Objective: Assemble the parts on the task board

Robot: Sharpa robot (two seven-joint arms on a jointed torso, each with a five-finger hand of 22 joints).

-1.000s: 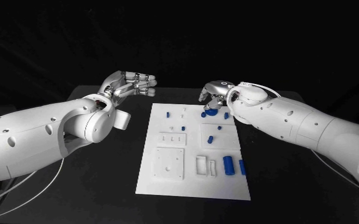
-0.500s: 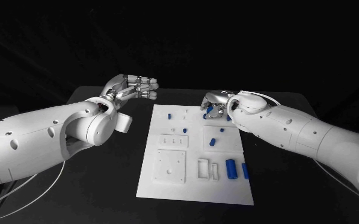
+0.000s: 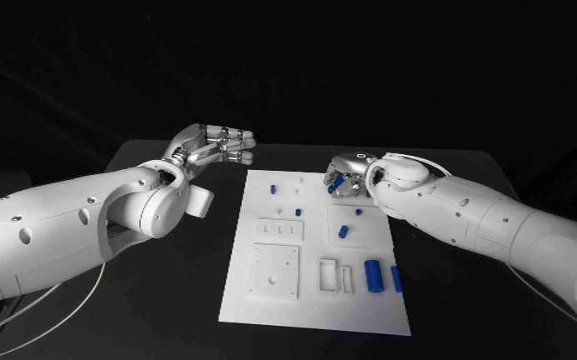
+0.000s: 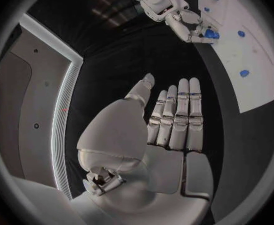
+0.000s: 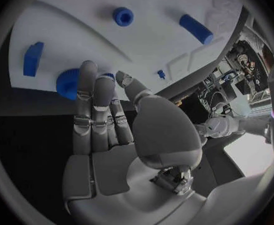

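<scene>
Board (image 3: 315, 293) — white plate, centre of the head view, lying on the black table (image 3: 157, 293); assembly judged early, most pieces loose. Blue parts on it: a short piece (image 3: 274, 187) and a smaller one (image 3: 297, 181) near the upper edge of the plate, a small peg (image 3: 298, 212) left of the middle, another small piece (image 3: 359, 210) at the right edge, an oblong one (image 3: 344, 231) in the raised square right of centre, and two upright-looking cylinders — a thick one (image 3: 374, 276) and a thin one (image 3: 396, 278) — at the lower right of the plate. White sockets at the lower left of the plate (image 3: 274, 269) look unfilled; whether any blue piece is fully seated cannot be told. Right hand (image 3: 345, 173): over the upper right corner of the plate, fingers lowered around a round blue part (image 5: 67, 83); the right wrist view shows the fingertips (image 5: 87, 70) laid against that part, but a firm grasp cannot be confirmed. Left hand (image 3: 214, 145): upper left of the plate, off the plate and above the table, fingers straight and together, holding nothing — the left wrist view shows the palm bare. Remaining, by judgement: placing the round part, then the pieces lying loose.
</scene>
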